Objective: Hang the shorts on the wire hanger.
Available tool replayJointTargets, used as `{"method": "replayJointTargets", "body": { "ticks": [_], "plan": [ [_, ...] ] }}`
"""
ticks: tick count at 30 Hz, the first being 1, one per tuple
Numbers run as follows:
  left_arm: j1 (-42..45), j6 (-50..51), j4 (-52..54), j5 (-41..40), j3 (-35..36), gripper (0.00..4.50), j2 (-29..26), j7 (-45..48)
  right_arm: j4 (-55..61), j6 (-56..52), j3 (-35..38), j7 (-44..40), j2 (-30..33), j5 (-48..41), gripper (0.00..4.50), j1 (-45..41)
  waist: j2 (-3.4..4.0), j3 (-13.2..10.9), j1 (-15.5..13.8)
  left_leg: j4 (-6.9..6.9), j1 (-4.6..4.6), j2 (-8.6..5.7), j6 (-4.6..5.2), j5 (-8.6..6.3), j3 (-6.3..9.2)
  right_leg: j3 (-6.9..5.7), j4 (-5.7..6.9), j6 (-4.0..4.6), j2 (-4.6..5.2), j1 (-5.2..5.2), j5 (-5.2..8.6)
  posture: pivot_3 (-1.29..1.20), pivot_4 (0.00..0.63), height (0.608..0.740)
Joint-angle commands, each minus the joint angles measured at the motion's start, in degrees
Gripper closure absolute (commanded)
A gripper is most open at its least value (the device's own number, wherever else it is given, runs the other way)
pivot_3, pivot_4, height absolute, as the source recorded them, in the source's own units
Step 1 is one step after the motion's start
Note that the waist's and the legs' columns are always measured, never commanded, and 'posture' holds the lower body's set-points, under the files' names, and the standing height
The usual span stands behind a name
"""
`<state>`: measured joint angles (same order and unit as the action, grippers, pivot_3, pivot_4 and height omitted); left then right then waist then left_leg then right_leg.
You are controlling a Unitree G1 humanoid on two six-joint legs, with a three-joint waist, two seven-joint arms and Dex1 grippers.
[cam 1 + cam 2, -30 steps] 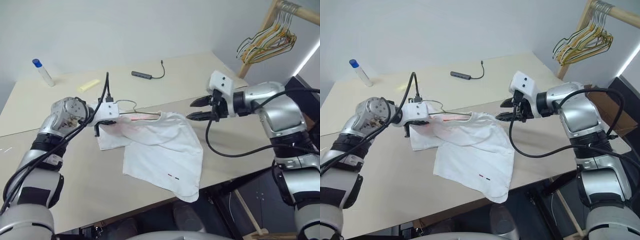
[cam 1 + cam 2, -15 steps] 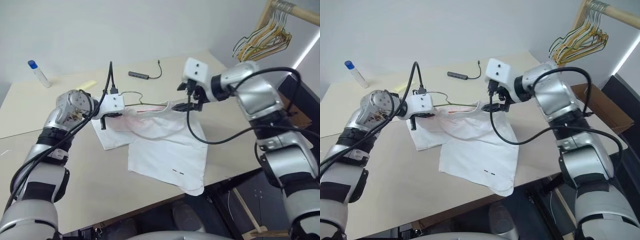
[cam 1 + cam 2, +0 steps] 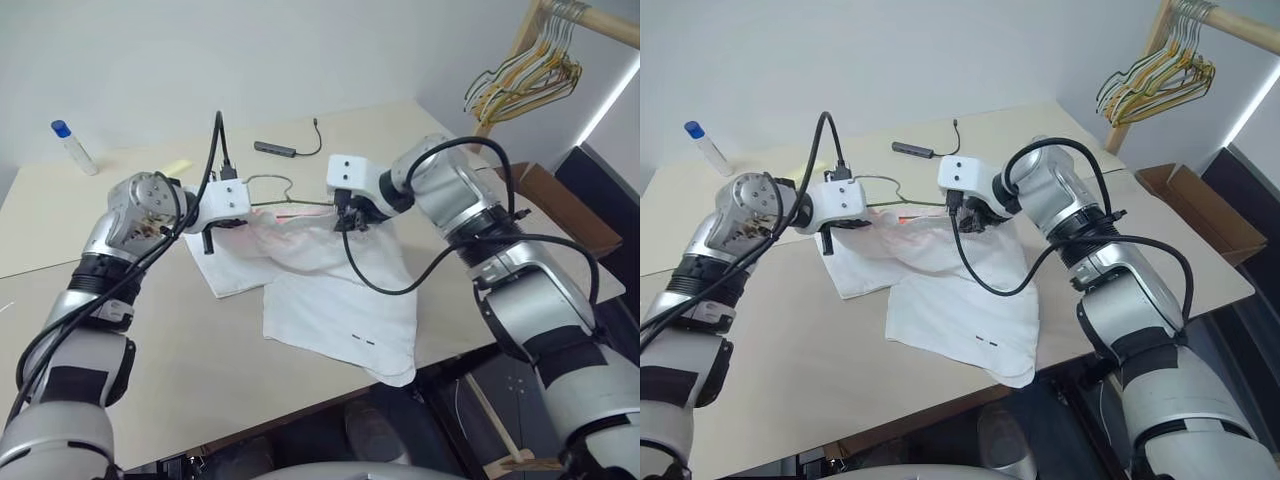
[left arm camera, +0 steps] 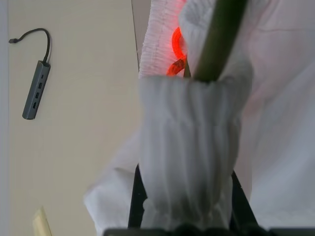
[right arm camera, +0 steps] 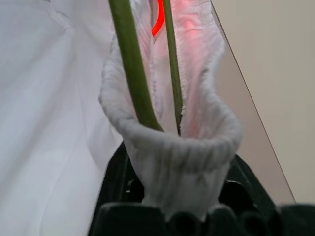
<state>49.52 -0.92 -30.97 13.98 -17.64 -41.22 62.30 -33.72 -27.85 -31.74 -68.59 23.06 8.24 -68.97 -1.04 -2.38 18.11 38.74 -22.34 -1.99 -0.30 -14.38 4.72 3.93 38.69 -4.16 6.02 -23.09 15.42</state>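
Overhanging the table [image 3: 150, 400] edge: shorts [image 3: 340, 310] hem.

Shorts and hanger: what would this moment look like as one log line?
left gripper: shut on shorts waistband | right gripper: gripping waistband's other end | hanger: wire inside waistband | table: shorts' legs resting

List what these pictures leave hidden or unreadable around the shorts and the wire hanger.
- Wire hanger: its lower bar, head views, covered by the shorts.
- Left gripper fingertips: left wrist view, wrapped in bunched waistband.
- Right gripper fingertips: right wrist view, behind the waistband fold.
- Bottle label: head views, too small.
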Motion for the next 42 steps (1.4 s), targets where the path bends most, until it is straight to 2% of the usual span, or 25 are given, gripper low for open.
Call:
{"method": "replayJointTargets", "body": {
  "ticks": [1,7,9,16,20,23,27,31,35,39,42],
  "plan": [
    [1.1,-1.1,1.9,-2.0,2.3,4.50,-0.5,0.4,2.7,-0.5,3.7,-2.2,1.1,-1.9,3.82,-0.1,0.00,0.0,0.0,0.00,-0.01,0.00,0.00,0.00,0.00,0.00,0.00,0.00,0.02,0.00,0.00,-0.19,0.000,0.740],
    [1.3,-3.4,0.6,-4.5,2.9,4.50,-0.3,2.9,7.0,-3.2,6.1,-4.4,4.2,-2.9,4.35,3.2,0.00,0.0,0.0,0.00,-0.04,-0.07,0.00,0.00,0.01,-0.01,0.00,-0.06,0.11,0.01,0.03,-0.21,0.000,0.740],
    [1.8,-4.1,-0.2,-5.5,3.1,4.50,-0.3,3.9,9.5,-5.0,7.1,-5.9,5.6,-4.1,4.35,4.8,0.00,0.0,0.0,0.00,-0.04,-0.08,0.00,0.00,0.01,-0.01,-0.02,-0.07,0.13,0.00,0.04,-0.22,0.000,0.740],
    [4.0,-11.1,-4.7,-10.8,4.7,2.26,0.4,9.2,17.3,-10.1,7.9,-6.8,9.4,-6.1,4.37,9.4,-0.01,0.0,0.4,0.03,-0.05,-0.08,0.00,0.00,0.00,-0.03,-0.11,-0.08,0.15,0.00,0.05,-0.23,0.000,0.740],
    [7.5,-14.1,-9.4,-12.1,7.3,0.95,0.1,8.5,23.1,-15.7,9.8,-7.1,12.3,-9.0,4.37,13.8,-0.01,0.0,0.4,0.03,-0.06,-0.07,0.00,0.00,0.00,-0.05,-0.13,-0.09,0.15,0.01,0.06,-0.24,0.000,0.740],
    [9.6,-15.4,-12.5,-13.1,10.5,0.02,0.2,4.5,26.9,-22.8,14.3,-5.4,14.1,-13.0,4.37,17.5,-0.02,0.0,0.3,0.04,-0.09,-0.09,0.00,0.00,0.01,-0.06,-0.16,-0.11,0.18,0.01,0.06,-0.23,0.000,0.740],
    [9.8,-13.2,-11.5,-16.3,14.7,0.02,-0.1,2.9,33.1,-32.0,21.9,-1.9,16.9,-18.3,4.37,23.6,-0.02,0.0,0.1,0.03,-0.10,-0.14,0.01,0.00,0.01,-0.06,-0.17,-0.14,0.27,0.02,0.08,-0.23,0.000,0.740],
    [7.6,-5.5,-3.7,-23.5,20.2,0.02,1.4,1.7,41.5,-41.9,31.8,3.7,19.4,-23.3,4.37,31.8,-0.03,0.0,-0.1,0.03,-0.14,-0.13,0.01,0.00,0.02,-0.07,-0.18,-0.15,0.30,0.03,0.09,-0.25,0.000,0.740],
    [4.2,9.4,9.0,-33.9,25.1,0.02,4.3,-0.5,47.2,-50.5,42.1,11.2,19.0,-25.5,4.37,37.9,-0.03,0.0,-0.1,0.11,-0.16,-0.15,0.02,-0.01,0.03,-0.06,-0.17,-0.18,0.36,0.07,0.11,-0.27,0.000,0.740],
    [-0.1,26.8,24.5,-48.3,28.5,0.02,7.8,-3.3,48.1,-60.3,53.4,21.4,16.5,-22.9,4.37,39.6,0.01,0.1,0.1,0.13,-0.15,-0.14,0.03,0.00,0.01,0.01,-0.14,-0.20,0.36,0.09,0.12,-0.30,0.000,0.740],
    [-1.7,36.8,33.4,-57.6,30.1,0.02,11.1,-8.6,49.1,-64.1,58.6,27.6,16.3,-20.9,4.37,40.9,0.06,0.1,0.1,0.14,-0.15,-0.12,0.03,0.00,0.00,0.02,-0.13,-0.20,0.36,0.09,0.12,-0.32,0.000,0.740]
  ]
}}
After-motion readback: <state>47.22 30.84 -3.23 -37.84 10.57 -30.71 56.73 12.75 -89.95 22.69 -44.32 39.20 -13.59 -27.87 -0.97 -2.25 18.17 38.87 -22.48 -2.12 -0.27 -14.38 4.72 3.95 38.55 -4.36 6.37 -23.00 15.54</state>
